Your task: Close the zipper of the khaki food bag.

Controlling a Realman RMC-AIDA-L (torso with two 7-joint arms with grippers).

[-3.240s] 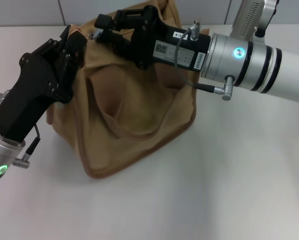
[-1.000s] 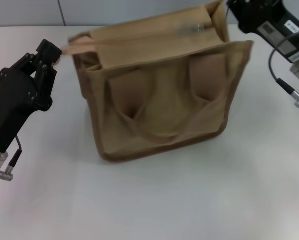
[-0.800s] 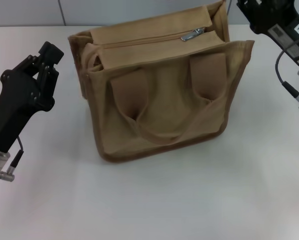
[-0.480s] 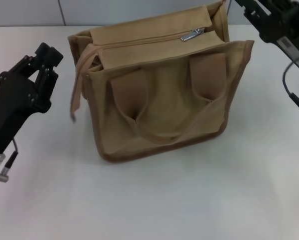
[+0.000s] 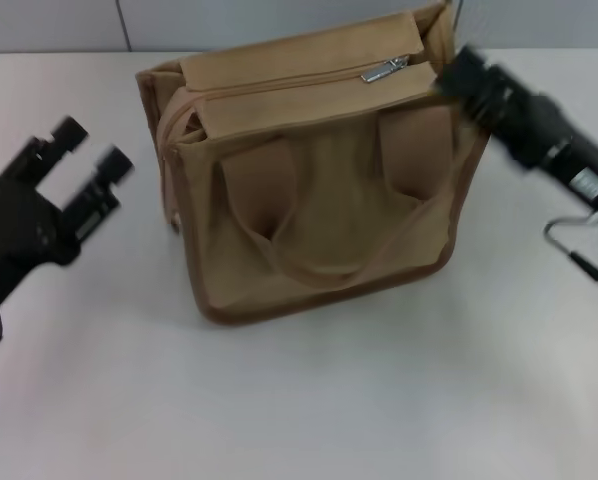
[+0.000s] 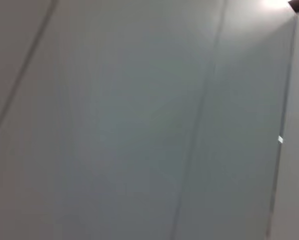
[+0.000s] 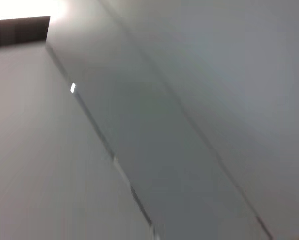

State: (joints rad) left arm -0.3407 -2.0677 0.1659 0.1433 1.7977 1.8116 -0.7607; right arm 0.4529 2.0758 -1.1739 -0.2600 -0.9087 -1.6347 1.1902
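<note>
The khaki food bag stands upright in the middle of the white table, its two flat handle straps hanging down the front. Along its top runs the zipper, whose flaps meet, with the silver pull tab at the right end. My left gripper hovers open and empty to the left of the bag, apart from it. Blurred by motion, my right gripper is at the bag's upper right corner. Both wrist views show only grey wall panels.
The white table stretches out in front of the bag and to both sides. A grey panelled wall rises behind the table's far edge. A loose cable with a metal plug hangs from the right arm.
Both arms have drawn away from the bag: the left one down and to the left, the right one across to the right. The loose strap at the bag's left has settled.
</note>
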